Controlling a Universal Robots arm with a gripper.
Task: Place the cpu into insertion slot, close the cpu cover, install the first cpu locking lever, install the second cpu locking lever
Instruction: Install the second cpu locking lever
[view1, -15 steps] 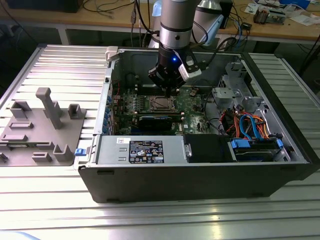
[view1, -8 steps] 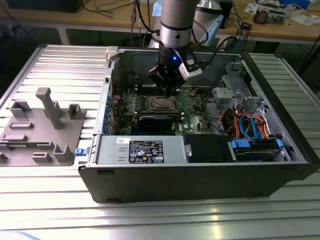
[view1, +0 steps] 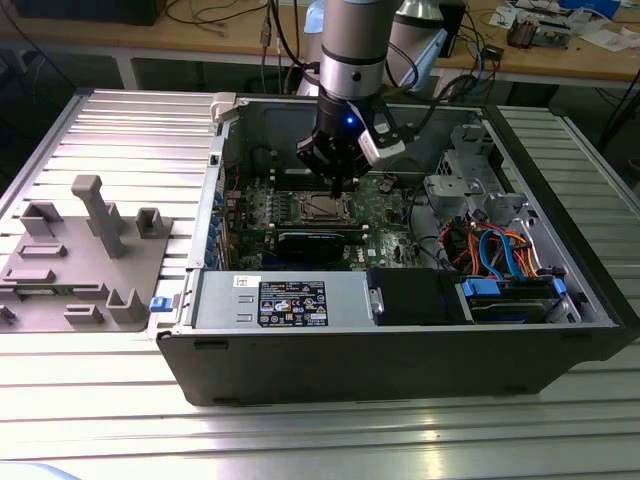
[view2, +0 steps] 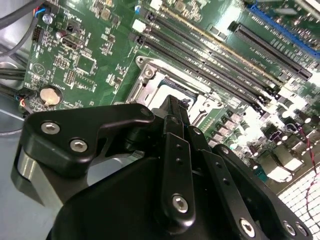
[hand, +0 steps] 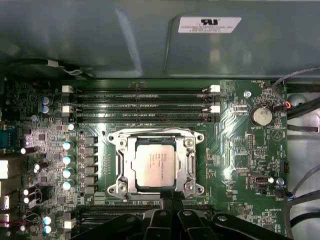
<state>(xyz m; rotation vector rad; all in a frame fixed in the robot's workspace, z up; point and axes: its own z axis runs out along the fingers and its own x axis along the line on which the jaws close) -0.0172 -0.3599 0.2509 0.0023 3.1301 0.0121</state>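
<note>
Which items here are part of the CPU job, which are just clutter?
Job:
- cpu, sitting in the socket
- cpu cover, flat around it
- gripper, just above the socket

Lying about:
- grey fixture beside the case
- memory slots
- coin battery

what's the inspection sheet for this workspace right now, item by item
surface: ribbed metal table carrying an open computer case
job's things: cpu lies flat in the socket; cpu cover lies down around it, its silver top showing through the opening
clutter: grey fixture block on the table at the exterior view's left
grippers: gripper poised just above the socket's edge, fingers together, holding nothing
cables: orange and blue cables bundled in the case at the exterior view's right; black cables beside the motherboard
surroundings: wooden bench behind, loaded with wires and parts
</note>
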